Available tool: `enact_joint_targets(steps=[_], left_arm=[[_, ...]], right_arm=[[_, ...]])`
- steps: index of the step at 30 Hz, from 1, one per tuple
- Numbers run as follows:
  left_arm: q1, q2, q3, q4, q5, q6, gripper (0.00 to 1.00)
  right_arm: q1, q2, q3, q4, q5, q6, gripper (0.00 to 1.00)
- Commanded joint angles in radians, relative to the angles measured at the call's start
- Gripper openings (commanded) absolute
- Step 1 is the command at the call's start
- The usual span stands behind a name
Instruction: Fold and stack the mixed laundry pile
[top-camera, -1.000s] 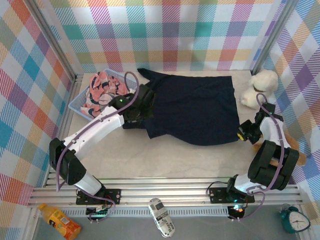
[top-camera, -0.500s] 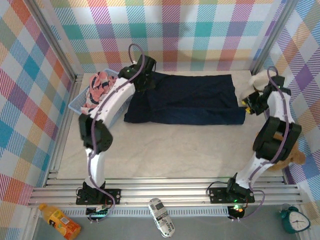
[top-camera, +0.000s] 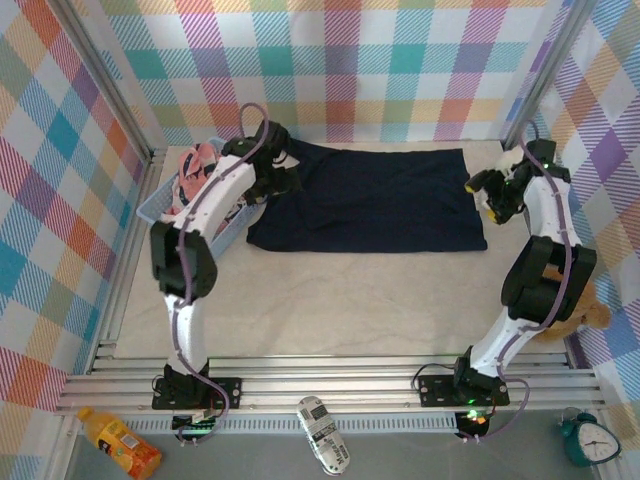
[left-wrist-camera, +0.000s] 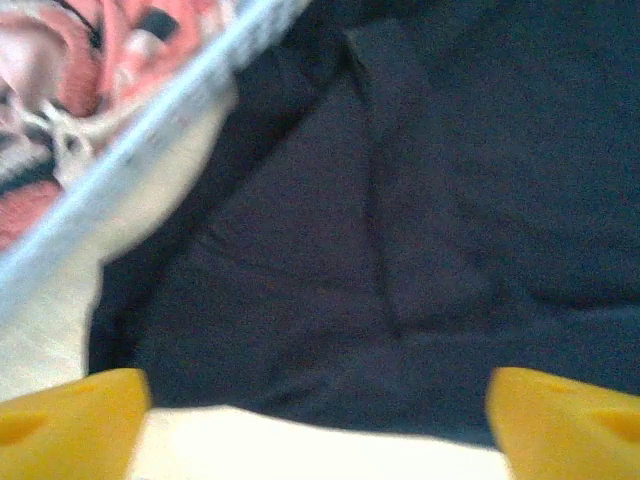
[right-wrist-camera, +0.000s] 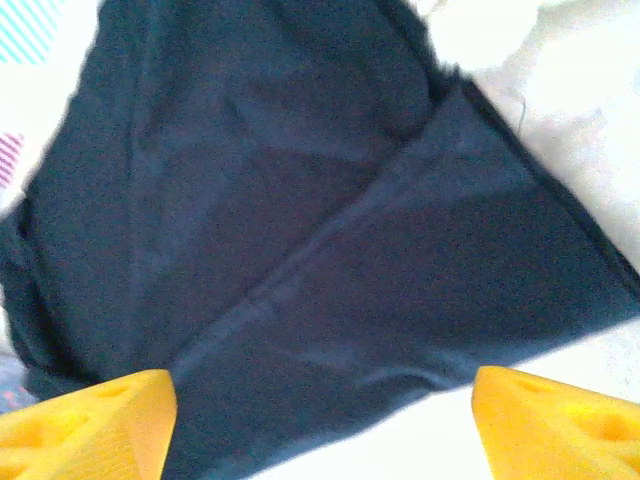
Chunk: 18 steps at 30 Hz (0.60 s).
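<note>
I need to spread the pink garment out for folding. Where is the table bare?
Bare: the broad strip of table between the navy T-shirt and the near rail. Crowded: far left, where basket, pink garment and left end effector bunch; far right, around the right end effector.

T-shirt (top-camera: 370, 200) flat on table (top-camera: 340, 300), far half, roughly centred. Basket (top-camera: 150, 212) just left of T-shirt, right up against its left edge; garment (top-camera: 195, 170) in basket. Left gripper (top-camera: 283, 183) over T-shirt's far-left corner, beside basket. Right gripper (top-camera: 480, 190) over T-shirt's right edge, far end. Plush toy (top-camera: 510, 158) right of T-shirt, behind right arm. Second plush (top-camera: 592, 318) near-right of T-shirt, at the side wall. Bottle (top-camera: 118, 442) and clock (top-camera: 590, 440) off the table, well in front of T-shirt, left and right.
</note>
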Motion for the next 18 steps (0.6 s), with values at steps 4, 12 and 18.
enact_joint_targets(steps=[4, 12, 18], left_arm=[[-0.059, -0.095, -0.234, 0.263, 0.180, -0.060, 0.33], [-0.080, 0.145, -0.154, 0.301, 0.077, -0.103, 0.03], [-0.072, 0.161, -0.249, 0.297, -0.014, -0.123, 0.03]], right_arm=[[0.226, -0.002, -0.101, -0.038, 0.084, -0.052, 0.61], [0.370, 0.208, 0.002, 0.039, 0.149, 0.055, 0.51], [0.378, 0.303, -0.002, 0.032, 0.203, 0.063, 0.51]])
